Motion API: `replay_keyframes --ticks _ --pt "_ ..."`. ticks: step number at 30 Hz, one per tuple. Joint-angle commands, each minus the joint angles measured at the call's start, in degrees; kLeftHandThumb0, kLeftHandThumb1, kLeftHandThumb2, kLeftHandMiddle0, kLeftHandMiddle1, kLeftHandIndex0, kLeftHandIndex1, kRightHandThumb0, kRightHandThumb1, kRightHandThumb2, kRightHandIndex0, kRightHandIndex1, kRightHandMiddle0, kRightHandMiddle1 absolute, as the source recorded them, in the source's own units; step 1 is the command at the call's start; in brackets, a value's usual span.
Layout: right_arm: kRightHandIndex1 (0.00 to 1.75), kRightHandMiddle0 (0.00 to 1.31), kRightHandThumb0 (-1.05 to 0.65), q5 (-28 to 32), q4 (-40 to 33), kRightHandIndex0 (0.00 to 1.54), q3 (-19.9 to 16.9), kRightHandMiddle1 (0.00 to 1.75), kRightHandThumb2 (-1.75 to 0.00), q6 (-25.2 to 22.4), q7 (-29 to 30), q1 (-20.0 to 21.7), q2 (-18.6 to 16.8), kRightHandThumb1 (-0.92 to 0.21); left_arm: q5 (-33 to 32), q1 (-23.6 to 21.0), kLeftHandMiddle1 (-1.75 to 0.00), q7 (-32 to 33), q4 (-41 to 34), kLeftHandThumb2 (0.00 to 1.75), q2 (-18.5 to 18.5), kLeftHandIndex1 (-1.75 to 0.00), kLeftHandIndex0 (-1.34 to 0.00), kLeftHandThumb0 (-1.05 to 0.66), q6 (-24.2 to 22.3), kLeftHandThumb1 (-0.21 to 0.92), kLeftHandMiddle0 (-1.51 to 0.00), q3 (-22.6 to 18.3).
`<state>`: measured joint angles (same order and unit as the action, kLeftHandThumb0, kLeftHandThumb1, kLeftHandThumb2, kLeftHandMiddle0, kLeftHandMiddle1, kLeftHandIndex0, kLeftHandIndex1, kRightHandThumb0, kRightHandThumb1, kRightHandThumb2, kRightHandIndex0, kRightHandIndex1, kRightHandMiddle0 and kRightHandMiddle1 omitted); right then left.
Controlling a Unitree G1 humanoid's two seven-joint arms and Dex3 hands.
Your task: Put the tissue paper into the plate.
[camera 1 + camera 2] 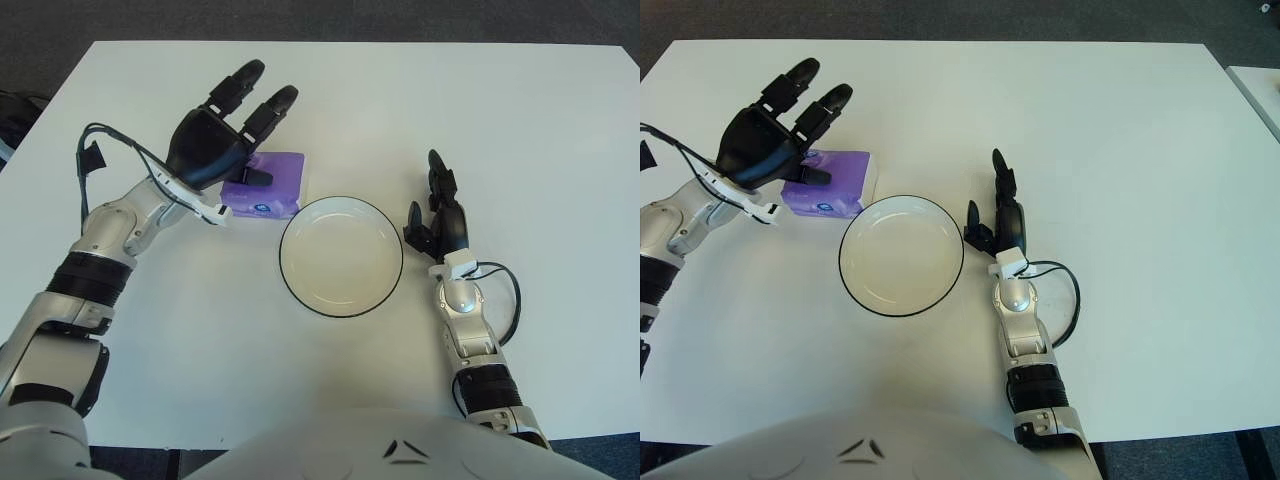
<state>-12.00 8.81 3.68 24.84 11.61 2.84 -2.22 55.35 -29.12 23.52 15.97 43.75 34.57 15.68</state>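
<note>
A white table (pixel 520 110) holds a round, shallow white plate (pixel 341 256) with a dark rim. At its ten o'clock lies a soft purple tissue pack (pixel 272 185). The left hand (pixel 215 135) hovers over it, fingers spread, seemingly ready to grasp. The right hand (pixel 440 215) shows at three o'clock, holding nothing.

A white table (pixel 560 130) filled the view (evenly lit), with dark grey carpet (pixel 320 18) beyond its far edge.

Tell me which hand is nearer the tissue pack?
Left. The left hand hovers open over the tissue pack; the right hand is beyond the plate, on its right.
</note>
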Motion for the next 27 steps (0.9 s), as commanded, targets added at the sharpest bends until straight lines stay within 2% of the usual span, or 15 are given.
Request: replay_keyframes --ticks 1,2,4,6,8,16,20,22,27 --pt "0.0 0.0 -0.77 -0.2 2.5 0.07 -0.4 0.19 -0.88 -1.7 0.6 -2.6 0.0 -0.92 -11.0 -0.4 -0.02 -13.9 -0.9 0.86 2.7 -0.2 0.0 -0.9 3.3 0.92 -0.12 1.0" --pt "0.0 0.0 -0.77 -0.3 2.4 0.06 -0.4 0.18 -0.88 -1.8 0.7 -2.6 0.0 -0.92 -17.2 -0.2 -0.02 -20.7 -1.4 0.82 3.6 -0.24 0.0 -0.92 4.0 0.92 -0.12 1.7" --pt "0.0 0.0 -0.77 -0.5 2.2 0.06 -0.4 0.18 -0.88 -2.0 0.7 -2.7 0.1 -0.92 -24.3 0.0 -0.01 -28.7 -2.2 0.77 4.5 -0.28 0.0 -0.95 4.8 0.92 -0.11 2.3" --pt "0.0 0.0 -0.77 -0.5 2.2 0.06 -0.4 0.17 -0.88 -2.2 0.7 -2.6 0.2 -0.92 -33.3 1.5 -0.01 -38.4 -7.9 0.72 8.9 -0.31 0.0 -0.98 2.7 0.92 -0.09 2.6" --pt "0.0 0.0 -0.77 -0.4 2.2 0.06 -0.5 0.17 -0.89 -2.3 0.7 -2.6 0.3 -0.92 -39.1 2.0 0.0 -45.4 -11.7 0.69 11.8 -0.32 0.0 -1.0 1.1 0.92 -0.07 2.6" --pt "0.01 0.0 -0.76 0.4 3.0 0.07 -0.9 0.17 -0.89 -2.2 0.3 -2.2 0.5 -0.92 -46.6 -3.9 0.0 -61.3 -11.7 0.59 14.2 -0.25 0.0 -1.05 1.2 0.92 -0.01 3.9" --pt "0.0 0.0 -0.76 0.5 3.4 0.07 -0.8 0.17 -0.89 -2.1 0.1 -2.0 0.6 -0.92 -49.5 -7.8 0.0 -69.0 -9.8 0.46 15.1 -0.07 0.0 -1.05 2.7 0.92 0.0 4.3" --pt "0.0 0.0 -0.76 0.6 3.4 0.07 -0.8 0.17 -0.89 -2.1 -0.1 -2.0 0.7 -0.92 -50.1 -8.7 0.0 -72.1 -9.4 0.4 15.5 -0.03 0.0 -1.05 2.8 0.92 0.0 4.4" --pt "0.0 0.0 -0.76 0.8 3.6 0.07 -0.8 0.18 -0.89 -2.4 -0.5 -1.8 0.9 -0.92 -52.9 -10.1 0.0 -77.8 -8.5 0.23 15.9 0.0 0.0 -0.84 4.7 0.9 0.0 4.0"
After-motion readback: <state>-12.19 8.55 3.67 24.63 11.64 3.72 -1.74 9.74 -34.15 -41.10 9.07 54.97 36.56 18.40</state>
